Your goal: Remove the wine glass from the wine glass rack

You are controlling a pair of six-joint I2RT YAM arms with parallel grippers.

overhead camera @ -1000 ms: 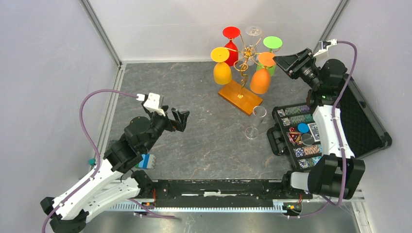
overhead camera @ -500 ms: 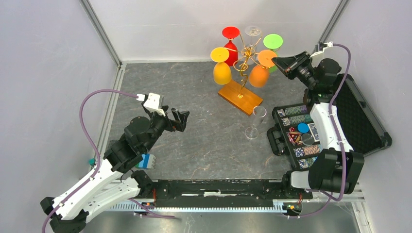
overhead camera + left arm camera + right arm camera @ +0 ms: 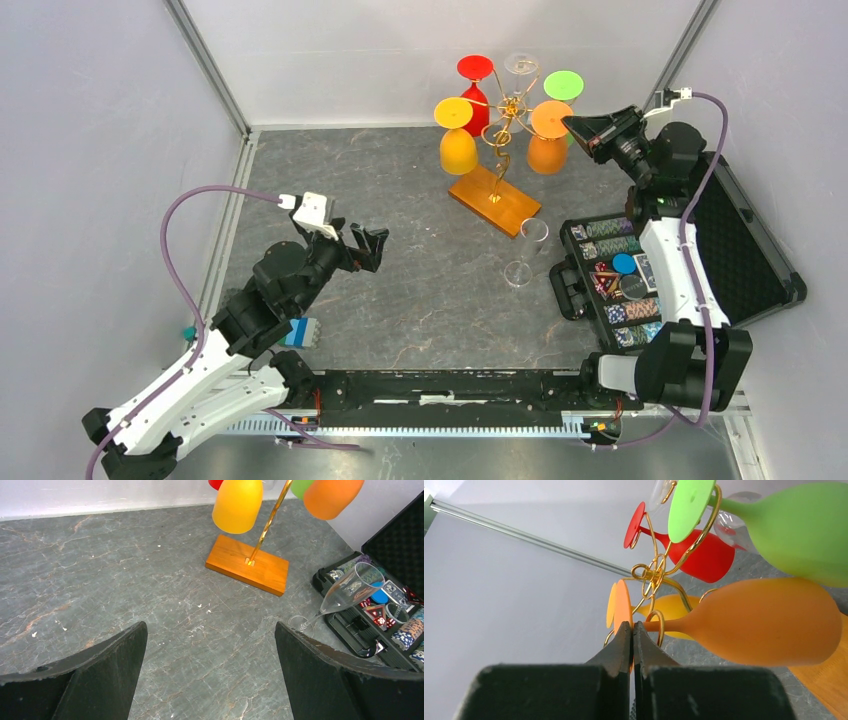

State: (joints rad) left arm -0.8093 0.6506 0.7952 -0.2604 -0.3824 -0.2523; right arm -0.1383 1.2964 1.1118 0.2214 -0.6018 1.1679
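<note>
The orange glass (image 3: pixel 546 152) hangs upside down on the rack (image 3: pixel 494 200), on the rack's right side. Its stem is slotted through a curled gold arm, so the flat foot rests above the loop and carries the weight. That explains why the right claw (image 3: pixel 632 626) sits level with the rack's top and not down at the bowl: the foot is the part that must be lifted and slid out of the loop. Its jaws are closed right together, and in the wrist view they look pinched on the thin edge of the orange foot, just beside the wire. I judge that hold narrow enough to slip or twist as the stem leaves the loop

A yellow glass (image 3: pixel 458 150), a red glass (image 3: pixel 477 100) and a green glass (image 3: pixel 563 85) hang from the rack's other arms, near enough to be knocked. A clear glass (image 3: pixel 525 252) stands upright on the counter (image 3: pixel 400 180) just in front of the rack's base

The left claw (image 3: pixel 210 625) hangs well to the front-left of the rack, spread wide and empty, seemingly parked out of the way
</note>
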